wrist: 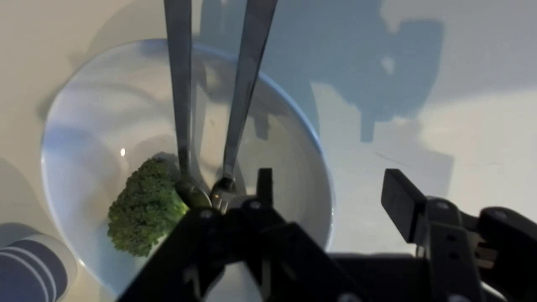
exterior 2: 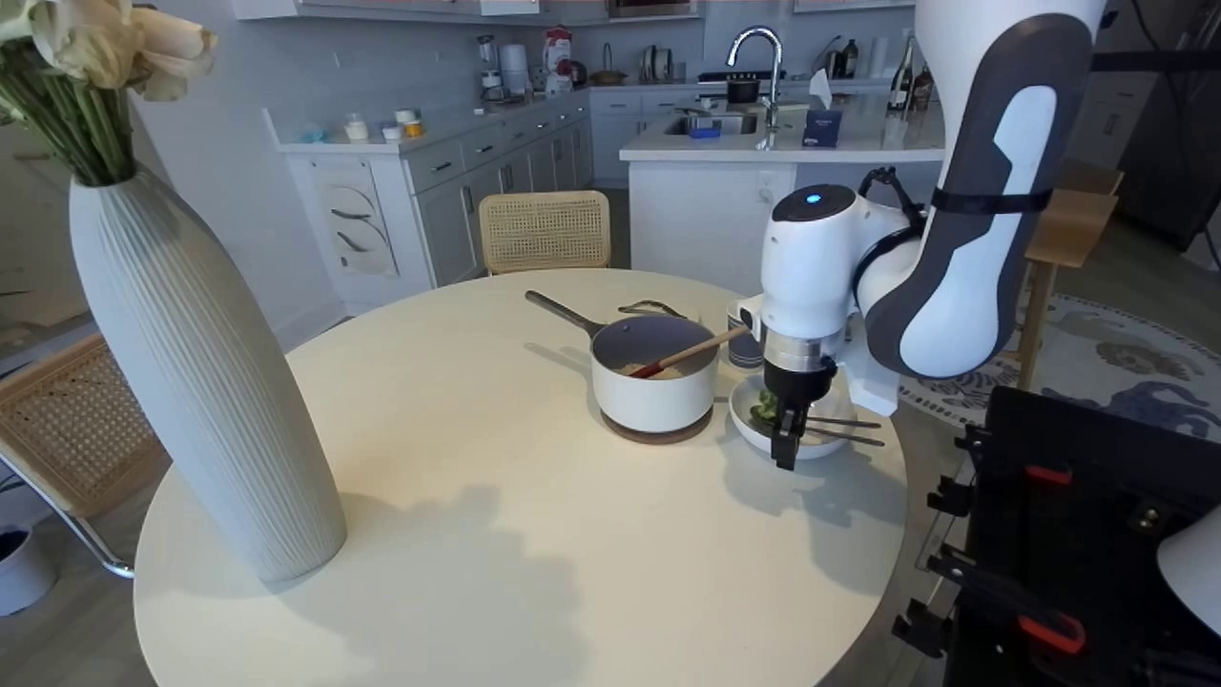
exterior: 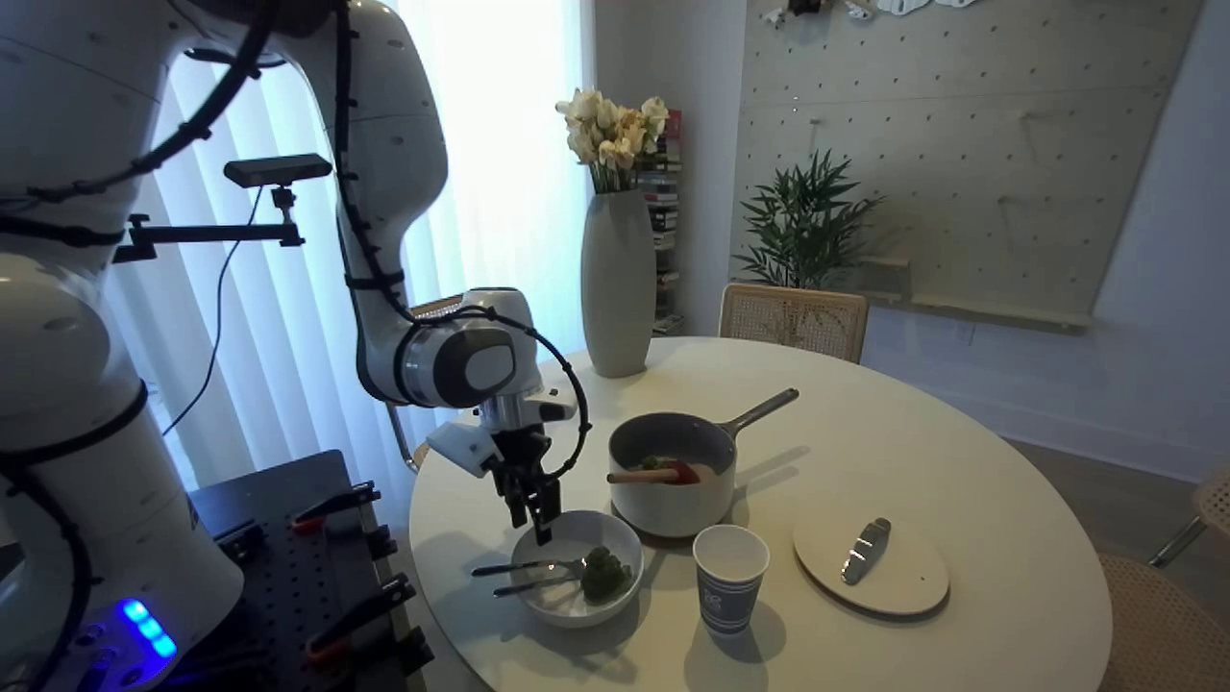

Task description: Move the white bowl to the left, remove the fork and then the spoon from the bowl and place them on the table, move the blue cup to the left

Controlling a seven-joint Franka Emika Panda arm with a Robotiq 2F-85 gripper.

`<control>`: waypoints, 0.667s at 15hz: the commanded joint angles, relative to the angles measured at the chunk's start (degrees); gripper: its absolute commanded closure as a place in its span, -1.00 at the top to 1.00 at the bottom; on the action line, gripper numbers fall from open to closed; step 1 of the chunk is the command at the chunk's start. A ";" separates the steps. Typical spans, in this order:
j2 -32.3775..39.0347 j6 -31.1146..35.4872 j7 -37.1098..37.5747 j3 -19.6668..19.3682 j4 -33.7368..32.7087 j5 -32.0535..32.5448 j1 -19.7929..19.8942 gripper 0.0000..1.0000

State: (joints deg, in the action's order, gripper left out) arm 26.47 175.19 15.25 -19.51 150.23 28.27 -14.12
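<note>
Black gripper (wrist: 329,195) is nearest in the wrist view; its two fingers are apart, one above the inside of the white bowl (wrist: 105,105), one outside the rim. In the bowl lie one fork (wrist: 243,96), one spoon (wrist: 182,92) and one broccoli floret (wrist: 147,209). One saucepan (exterior: 668,505) and one blue paper cup (exterior: 727,591) stand near it. The bowl sits close to the edge of the table (exterior 2: 534,544), whose top stretches wide toward one ribbed vase (exterior 2: 210,401).

Looked smooth and glossy on the bowl (wrist: 92,109), like shiny metal on the spoon (wrist: 181,92) and fork (wrist: 242,96), like paper on the cup (exterior: 729,584), smooth on the table (exterior: 894,442), wooden on the spatula handle (exterior 2: 701,349), and finely ribbed on the vase (exterior 2: 215,382).
</note>
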 commanded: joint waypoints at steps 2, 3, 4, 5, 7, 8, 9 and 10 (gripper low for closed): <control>1.71 1.32 1.96 -0.70 -1.06 -0.56 -1.40 -0.43; 1.82 1.32 2.07 -0.84 -1.23 -0.54 -1.58 -0.56; 1.92 1.36 2.24 -0.91 -1.37 -0.50 -1.72 -0.72; 2.02 1.41 2.67 -1.01 -1.50 -0.45 -1.92 -0.86; 2.23 1.44 3.01 -1.09 -1.79 -0.38 -2.24 -1.00; 2.17 1.41 2.95 -0.89 -1.93 -0.49 -2.23 -1.00; 2.12 1.36 3.15 -0.82 -2.01 -0.61 -2.27 -0.96; 2.07 1.19 3.28 -0.40 -1.97 -0.75 -2.04 -0.96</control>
State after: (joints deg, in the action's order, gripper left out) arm 28.01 175.50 16.84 -19.62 148.59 28.13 -14.93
